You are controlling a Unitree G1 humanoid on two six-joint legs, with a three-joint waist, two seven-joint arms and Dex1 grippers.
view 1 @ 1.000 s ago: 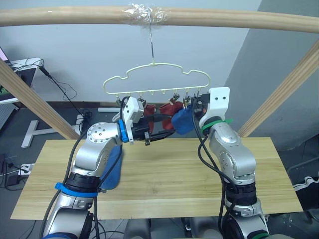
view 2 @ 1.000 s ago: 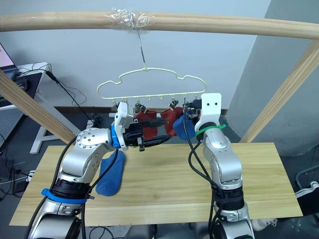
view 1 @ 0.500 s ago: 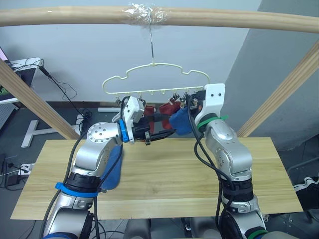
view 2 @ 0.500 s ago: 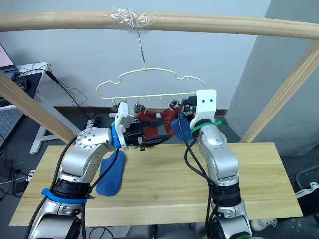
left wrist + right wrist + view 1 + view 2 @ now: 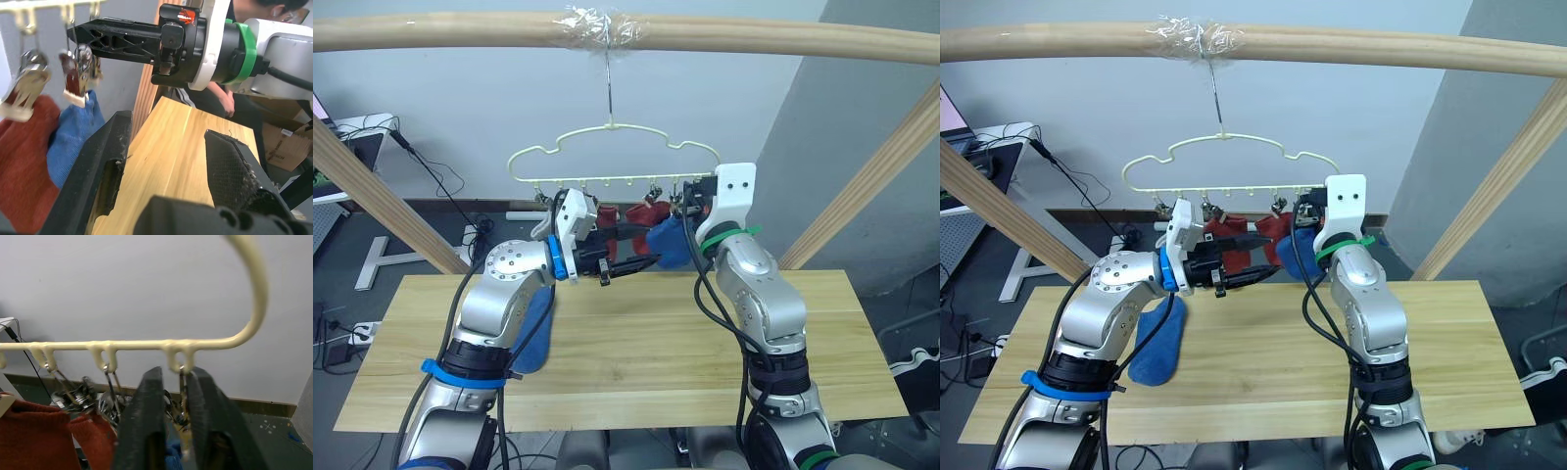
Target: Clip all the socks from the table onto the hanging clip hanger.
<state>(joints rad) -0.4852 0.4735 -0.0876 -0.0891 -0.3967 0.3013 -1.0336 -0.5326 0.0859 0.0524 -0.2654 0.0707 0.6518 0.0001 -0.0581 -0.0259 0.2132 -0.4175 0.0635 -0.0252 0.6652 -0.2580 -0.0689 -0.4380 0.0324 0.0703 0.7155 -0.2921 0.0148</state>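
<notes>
- You see the table (image 5: 636,343), a wide top of pale yellowish planks with visible grain, across the lower half of the head views.
- The round wooden pole (image 5: 460,31) runs along the top of the frame, with clear crinkled tape (image 5: 602,24) at centre where the hanger's metal hook hangs.
- The clip hanger (image 5: 612,157) is thin pale-yellow wire with a wavy outline, upper centre of the frame; since half a second ago it has shifted slightly toward frame left and now sits a little tilted.
- One blue sock (image 5: 533,333), soft plain knit, lies flat on the table at lower left, partly behind your left arm.
- Two rust-red socks (image 5: 1234,240) hang from the silver clips (image 5: 78,73) at mid-frame, their knit looking fuzzy in the left wrist view.
- A second blue sock (image 5: 668,240) hangs bunched just right of the red ones, right against your right gripper.
- Your left gripper (image 5: 631,250) points toward frame right below the clip row; its two black fingers (image 5: 102,166) stand well apart with nothing between them, much as a second ago.
- Your right gripper (image 5: 173,396) is raised to the right end of the clip row; its fingers are nearly together, pinching a clip's thin wire stem beneath the hanger's last loop. It has come a little toward frame left in the last second.
</notes>
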